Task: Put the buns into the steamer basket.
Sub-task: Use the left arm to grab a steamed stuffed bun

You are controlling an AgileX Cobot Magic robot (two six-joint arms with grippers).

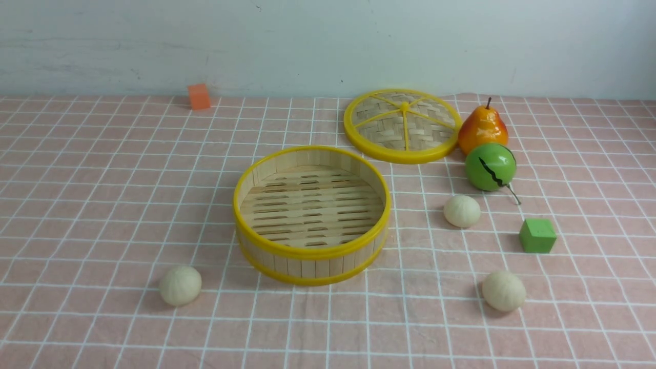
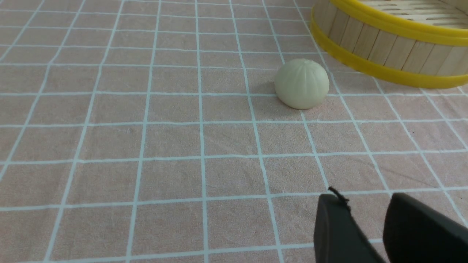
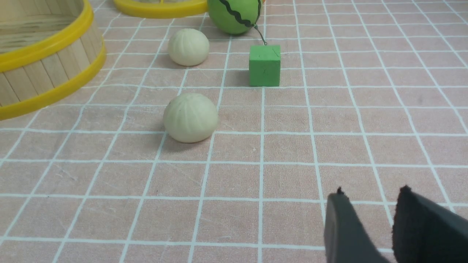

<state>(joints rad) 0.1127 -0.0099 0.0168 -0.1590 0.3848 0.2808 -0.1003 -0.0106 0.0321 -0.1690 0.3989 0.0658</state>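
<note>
L gripper [image 2: 365,212]: jaws slightly apart, empty, clear of lower-left bun [image 1: 180,285]. R gripper [image 3: 371,208]: same gap, empty, clear of lower-right bun [image 1: 504,290].

No legible text, labels, numbers (any view).

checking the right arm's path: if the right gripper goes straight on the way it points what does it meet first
Probably only bare tablecloth: the right gripper aims past the green cube, well clear of the nearer bun. Depth unclear.
</note>
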